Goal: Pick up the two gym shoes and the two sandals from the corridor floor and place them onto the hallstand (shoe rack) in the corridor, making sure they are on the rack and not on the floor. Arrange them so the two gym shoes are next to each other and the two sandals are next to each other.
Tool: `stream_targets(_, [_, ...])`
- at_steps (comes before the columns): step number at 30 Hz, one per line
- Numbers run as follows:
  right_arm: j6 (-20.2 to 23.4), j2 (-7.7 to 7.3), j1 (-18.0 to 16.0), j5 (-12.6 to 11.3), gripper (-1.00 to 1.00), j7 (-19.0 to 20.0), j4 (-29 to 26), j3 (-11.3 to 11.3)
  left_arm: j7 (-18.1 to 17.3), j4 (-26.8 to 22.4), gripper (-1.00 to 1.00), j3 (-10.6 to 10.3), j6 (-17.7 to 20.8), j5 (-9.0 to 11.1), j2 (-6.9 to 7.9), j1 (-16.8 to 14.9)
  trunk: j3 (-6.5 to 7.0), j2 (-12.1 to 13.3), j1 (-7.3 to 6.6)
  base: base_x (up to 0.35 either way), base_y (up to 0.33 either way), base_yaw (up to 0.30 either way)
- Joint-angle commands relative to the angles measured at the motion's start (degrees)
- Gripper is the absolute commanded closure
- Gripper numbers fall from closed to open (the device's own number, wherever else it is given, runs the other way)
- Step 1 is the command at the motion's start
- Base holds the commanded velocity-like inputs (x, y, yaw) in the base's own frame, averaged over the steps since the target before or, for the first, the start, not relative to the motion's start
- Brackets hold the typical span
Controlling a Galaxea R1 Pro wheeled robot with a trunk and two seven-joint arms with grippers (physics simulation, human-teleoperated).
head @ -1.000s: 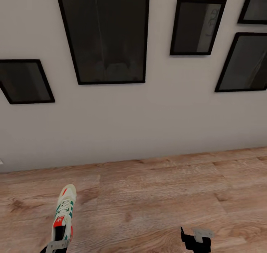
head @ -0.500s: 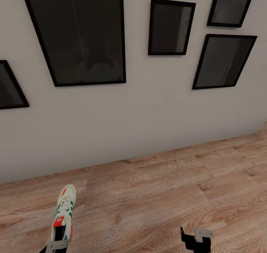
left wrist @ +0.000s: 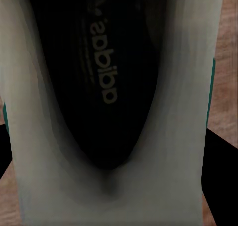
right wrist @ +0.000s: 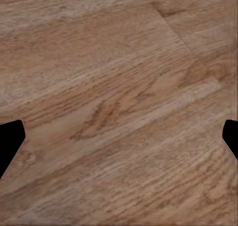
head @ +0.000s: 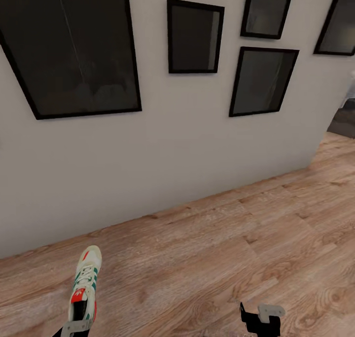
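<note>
- Wood-grain corridor floor is running up to a plain pale wall, and that wall is ending at a corner toward the right, where more flooring is showing beyond it.
- Five dark picture frames are hanging on the wall: one large one at the left end, four smaller ones clustered to its right.
- One gym shoe is showing, white with green stripes and a red-orange tongue patch, toe pointing toward the wall.
- Left pincer is pinching the gym shoe at its heel end, holding it in front of the wall; in the left wrist view the shoe's dark insole with its printed logo is sitting between the pincer's dark fingers.
- Right pincer is hanging spread apart over bare floor to the right of the shoe, gripping nothing; its two fingertips are standing well apart.
</note>
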Motion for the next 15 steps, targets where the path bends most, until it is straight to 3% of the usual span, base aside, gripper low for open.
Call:
stream_targets(1, [-0.2,0.02,0.0,0.2,-1.00,0.0,0.1,-0.4,-0.3,0.0,1.00,0.5,-0.2,-0.4,-0.02,0.0,-0.05,0.0,-0.01,0.000,0.000,-0.277])
stream_targets(15, [-0.2,0.03,0.0,0.2,-1.00,0.0,0.1,-0.4,-0.3,0.0,1.00,0.5,-0.2,-0.5,-0.02,0.0,-0.05,0.0,-0.01,0.000,0.000,-0.277])
